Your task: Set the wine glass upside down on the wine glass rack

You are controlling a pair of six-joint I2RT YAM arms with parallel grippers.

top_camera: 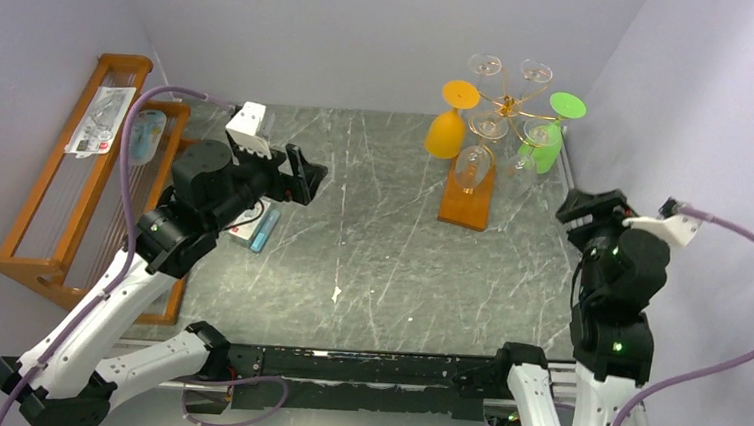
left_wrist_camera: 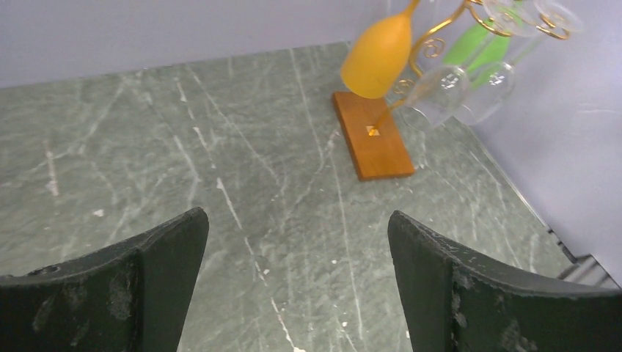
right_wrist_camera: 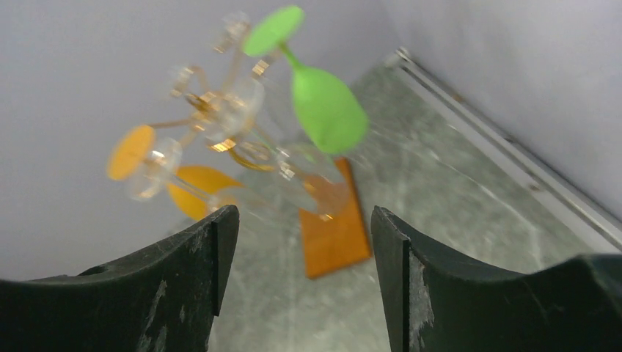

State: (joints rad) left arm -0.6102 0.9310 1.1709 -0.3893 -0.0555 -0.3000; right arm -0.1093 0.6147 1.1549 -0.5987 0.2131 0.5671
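Wooden rails frame the large slatted rack [top_camera: 125, 61] at the far left, which has no part in this job. Beside it the left gripper [top_camera: 307, 176] hangs over the marbled grey table [top_camera: 369, 273], jaws spread wide with nothing between them. Further right, near the back corner, stands the wine glass rack [top_camera: 508, 106], thin gold wire on a small wooden base [top_camera: 466, 207]. Every glass in view hangs from its scroll arms, foot up and bowl down: an orange wine glass [top_camera: 446, 133] on the left, a clear wine glass [top_camera: 471, 168] over the base with other clear ones around the stem, and a green wine glass [top_camera: 546, 147] on the right. None stands on the table or sits in a gripper, so the placing looks done, though I cannot tell which glass was the one meant. At the far right the right gripper [top_camera: 589, 210] faces the rack from nearby, jaws well apart and empty. Such a glass is likely light, rigid, smooth enough to slip, and brittle at stem and rim. I would take it gently across the stem just below the foot, or lightly round the bowl. The wire stand looks top-heavy on that narrow base, so a nudge to any hanging glass could rock it.
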